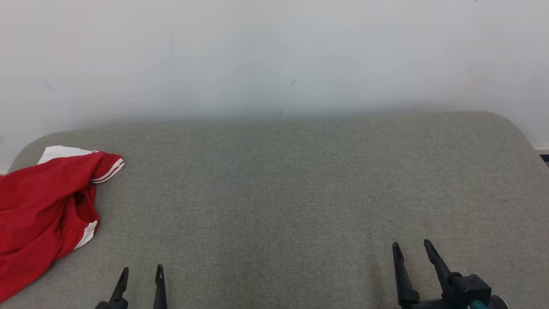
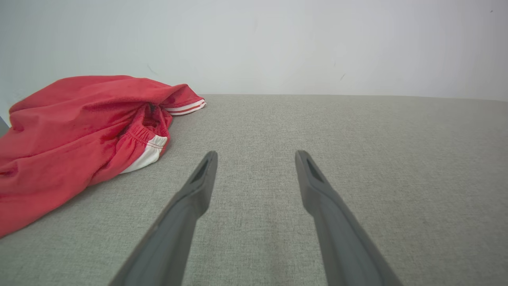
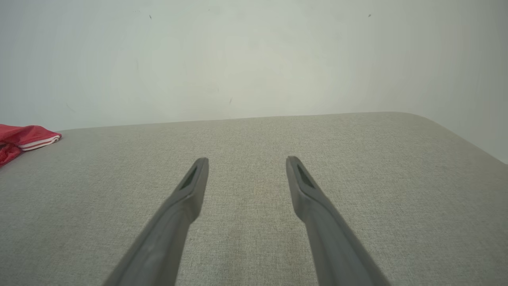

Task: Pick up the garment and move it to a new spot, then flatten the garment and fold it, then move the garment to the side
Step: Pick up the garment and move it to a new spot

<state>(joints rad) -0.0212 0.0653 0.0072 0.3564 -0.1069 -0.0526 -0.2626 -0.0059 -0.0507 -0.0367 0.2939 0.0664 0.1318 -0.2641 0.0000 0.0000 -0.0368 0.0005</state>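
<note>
**Red garment lies crumpled off my left gripper**

From my remote seat, the left gripper [image 1: 142, 268] has its two dark fingers spread wide, with bare grey cloth between them; the right gripper [image 1: 411, 243] is spread just as wide and grips nothing. The garment [image 1: 43, 210], red with white trim, lies bunched on the surface [image 1: 274, 193] to the left of the left gripper and a little ahead of its fingertips, near but not touching; it is well apart from the right gripper, far off to that one's left. In the left wrist view the left gripper [image 2: 256, 153] points past the garment [image 2: 71, 131]; a gathered red band and a white panel face the fingers; a white-striped hem lies ahead and left, toward the wall [image 2: 254, 39]. In the right wrist view the right gripper [image 3: 247, 159] points over plain cloth; a corner of the garment [image 3: 24, 137], its striped hem, sits far to its left. Whether either gripper's fingers touch the surface, I cannot tell.
</note>
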